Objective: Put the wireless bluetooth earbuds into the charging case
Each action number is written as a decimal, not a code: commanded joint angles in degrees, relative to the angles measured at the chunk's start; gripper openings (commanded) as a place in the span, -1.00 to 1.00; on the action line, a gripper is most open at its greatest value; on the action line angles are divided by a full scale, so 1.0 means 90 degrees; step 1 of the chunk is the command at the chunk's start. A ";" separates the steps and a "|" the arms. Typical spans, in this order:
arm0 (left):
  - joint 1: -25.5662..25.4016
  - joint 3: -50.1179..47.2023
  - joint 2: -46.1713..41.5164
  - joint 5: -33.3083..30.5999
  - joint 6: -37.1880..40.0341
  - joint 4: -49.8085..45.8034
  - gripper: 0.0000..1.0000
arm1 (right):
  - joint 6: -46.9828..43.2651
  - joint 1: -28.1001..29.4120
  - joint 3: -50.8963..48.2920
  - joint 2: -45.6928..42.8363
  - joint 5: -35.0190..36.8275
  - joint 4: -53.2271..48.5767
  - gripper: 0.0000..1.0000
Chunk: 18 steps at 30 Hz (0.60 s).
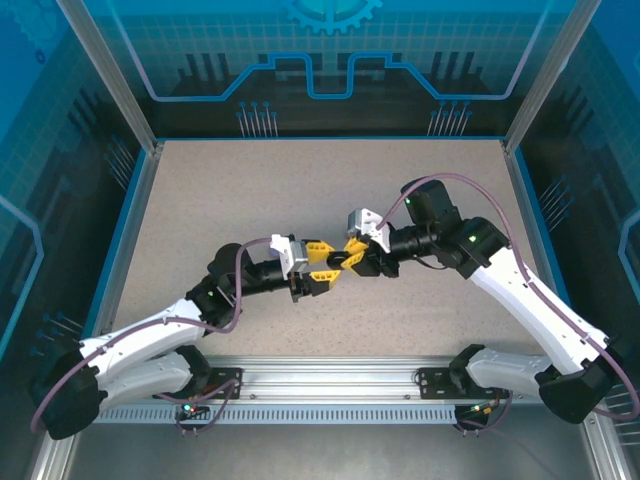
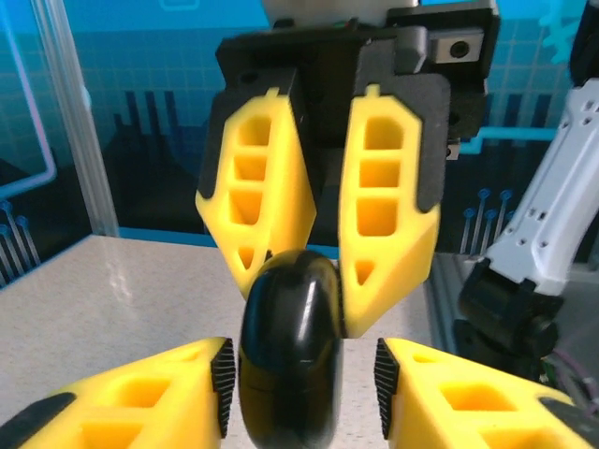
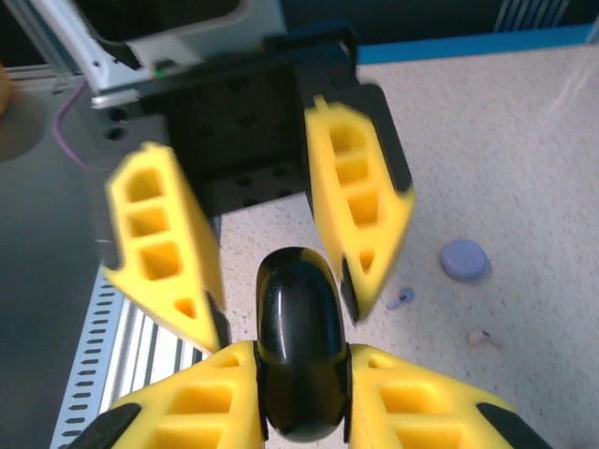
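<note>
Above the middle of the bench (image 1: 300,180), the two arms meet tip to tip, and the black charging case (image 2: 290,318) hangs in the air between them. The right jaws are squeezed tight on one end of the case. The left jaws stand a little way open around the other end, with a small gap on each side, so they do not hold it. Down on the bench lie a tiny purple bud (image 3: 401,299) and a tiny pink bud (image 3: 479,336), near a round lilac disc (image 3: 464,260). The case looks smooth and round, and just one pair of jaws grips it, so it could slip out and drop. If the left arm bumps it while pulling back, it could twist in the grip. A falling case might also knock the little buds away.
</note>
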 commanded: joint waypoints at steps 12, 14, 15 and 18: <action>-0.0010 -0.0781 -0.1538 -0.1747 0.0751 -0.1035 0.39 | 0.0945 -0.1127 -0.0464 0.1596 0.1186 -0.0736 -0.54; -0.0013 -0.0791 -0.1761 -0.1909 0.0809 -0.1239 0.40 | 0.1002 -0.1173 -0.0494 0.2024 0.1242 -0.0694 -0.54; -0.0007 -0.0796 -0.1850 -0.2008 0.0836 -0.1328 0.40 | 0.1023 -0.1172 -0.0480 0.2251 0.1303 -0.0683 -0.54; -0.0005 -0.0814 -0.2010 -0.2460 0.0816 -0.1433 0.40 | 0.1037 -0.1176 -0.0403 0.2827 0.1393 -0.0687 -0.53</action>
